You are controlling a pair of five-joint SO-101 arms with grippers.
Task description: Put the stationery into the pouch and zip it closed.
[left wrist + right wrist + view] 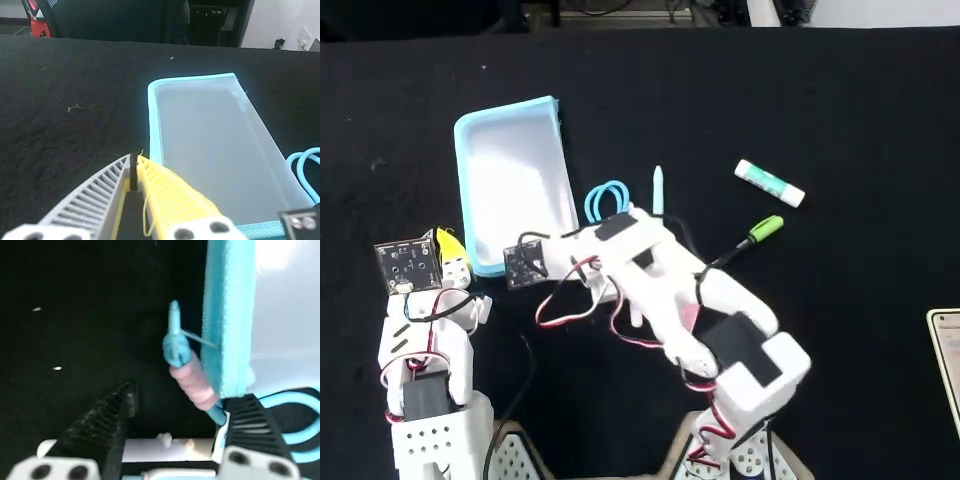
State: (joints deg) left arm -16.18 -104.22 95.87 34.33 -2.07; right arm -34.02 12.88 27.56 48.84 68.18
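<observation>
The light blue pouch [510,190] lies flat at the back left; in the left wrist view the pouch [210,145] spreads ahead. My right gripper [535,265] sits at its near corner. In the right wrist view this gripper [185,395] is open, with the zipper's pink pull tab [192,382] between the black fingers [107,420], untouched, beside the pouch edge [227,325]. My left gripper [450,250] rests left of the pouch, its grey and yellow fingers [150,182] shut on nothing. A pale blue pen [658,190], green marker [752,237] and glue stick [769,183] lie on the black table.
A blue loop of cord [607,198] lies at the pouch's right side, by the right arm. A pale flat object [948,360] pokes in at the table's right edge. Open black tabletop stretches to the far right and far left.
</observation>
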